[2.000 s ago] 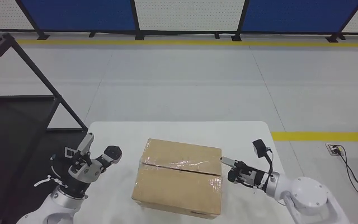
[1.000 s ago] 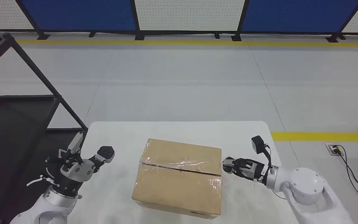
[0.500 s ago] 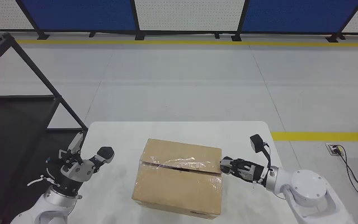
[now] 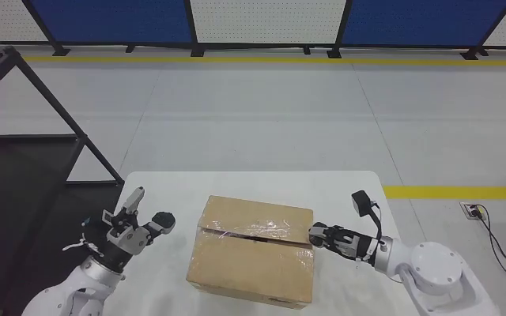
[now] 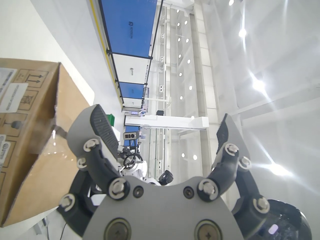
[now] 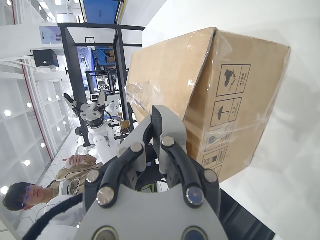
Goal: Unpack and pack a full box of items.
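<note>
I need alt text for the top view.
A closed brown cardboard box, taped along its top seam, sits on a white table. The shut right pincer is at one end of the seam; the open left pincer is beyond the other end, apart from the box.

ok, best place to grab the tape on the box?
The tape end at the top seam, where it meets the short end of the box by the right gripper. Come in from that end: the seam runs straight toward it, and the tape looks wrinkled there, which should give an edge to pinch.
</note>
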`<state>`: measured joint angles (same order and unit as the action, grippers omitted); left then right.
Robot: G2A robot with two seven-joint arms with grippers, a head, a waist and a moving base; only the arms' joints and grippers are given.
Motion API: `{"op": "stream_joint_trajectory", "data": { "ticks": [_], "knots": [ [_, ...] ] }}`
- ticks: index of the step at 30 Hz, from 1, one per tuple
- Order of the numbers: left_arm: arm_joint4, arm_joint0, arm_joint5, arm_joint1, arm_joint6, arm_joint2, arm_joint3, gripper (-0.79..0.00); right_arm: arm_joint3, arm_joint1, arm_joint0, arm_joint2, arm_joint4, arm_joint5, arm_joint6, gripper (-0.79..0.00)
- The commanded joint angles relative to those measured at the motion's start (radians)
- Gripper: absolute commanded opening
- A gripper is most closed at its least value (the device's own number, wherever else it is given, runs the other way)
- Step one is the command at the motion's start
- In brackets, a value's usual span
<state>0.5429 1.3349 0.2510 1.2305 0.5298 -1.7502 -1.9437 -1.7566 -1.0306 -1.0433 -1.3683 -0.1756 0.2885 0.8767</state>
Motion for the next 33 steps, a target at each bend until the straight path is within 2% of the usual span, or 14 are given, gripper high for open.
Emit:
{"op": "stream_joint_trajectory", "data": {
  "ticks": [1, 11, 33],
  "knots": [
    [-0.037, -0.015, 0.010, -0.003, -0.006, 0.016, 0.014, 0.000, -0.005, 0.000, -0.003, 0.000, -0.003, -0.007, -0.002, -0.785],
    [-0.080, -0.059, 0.034, -0.008, 0.001, 0.101, 0.054, 0.000, -0.005, 0.004, 0.003, 0.007, 0.006, -0.005, 0.003, -0.785],
    [-0.082, -0.132, 0.022, -0.007, -0.072, 0.220, 0.152, 0.000, 0.002, 0.011, 0.008, 0.020, 0.005, -0.013, 0.007, -0.785]
  ]
}}
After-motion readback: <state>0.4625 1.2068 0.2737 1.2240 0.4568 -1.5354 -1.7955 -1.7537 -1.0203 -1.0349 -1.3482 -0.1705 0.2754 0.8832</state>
